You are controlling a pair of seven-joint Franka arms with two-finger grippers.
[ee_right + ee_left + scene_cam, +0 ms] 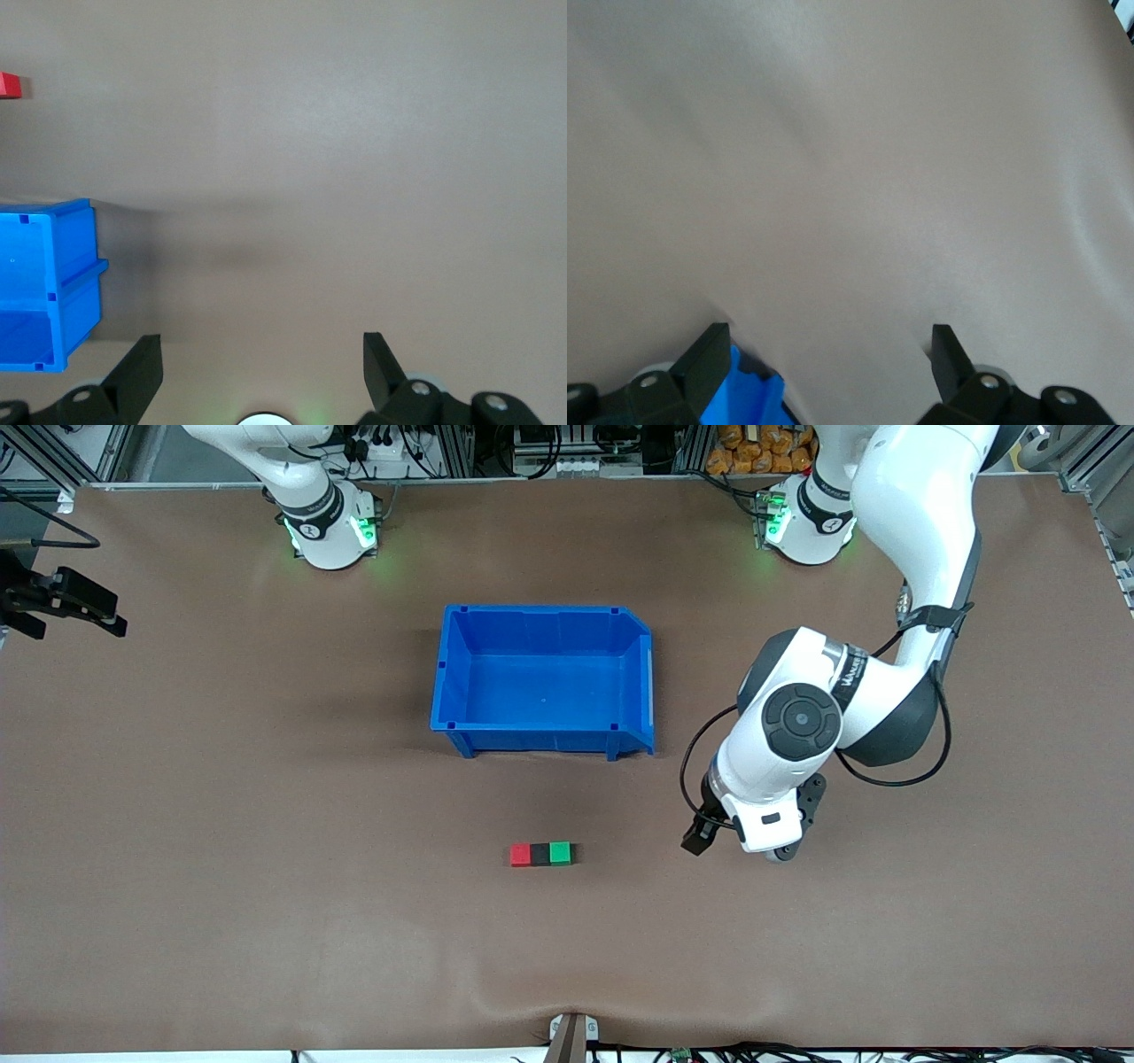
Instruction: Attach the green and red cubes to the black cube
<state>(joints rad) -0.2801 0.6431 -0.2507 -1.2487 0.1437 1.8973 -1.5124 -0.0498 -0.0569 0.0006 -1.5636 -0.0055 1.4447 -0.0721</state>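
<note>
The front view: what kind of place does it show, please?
Probably a robotics lab or test bench: two Franka arms bolted along a brown table, metal framing and cables at its edge, and only a blue bin and a row of small cubes laid out.

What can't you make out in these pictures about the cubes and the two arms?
- Whether the red cube, black cube and green cube are truly joined: front view shows them touching in a row, too small to tell.
- Right gripper: only partly in the front view, at the left edge; its wrist view shows open jaws.
- Left gripper: mostly hidden under its own arm in front view.
</note>
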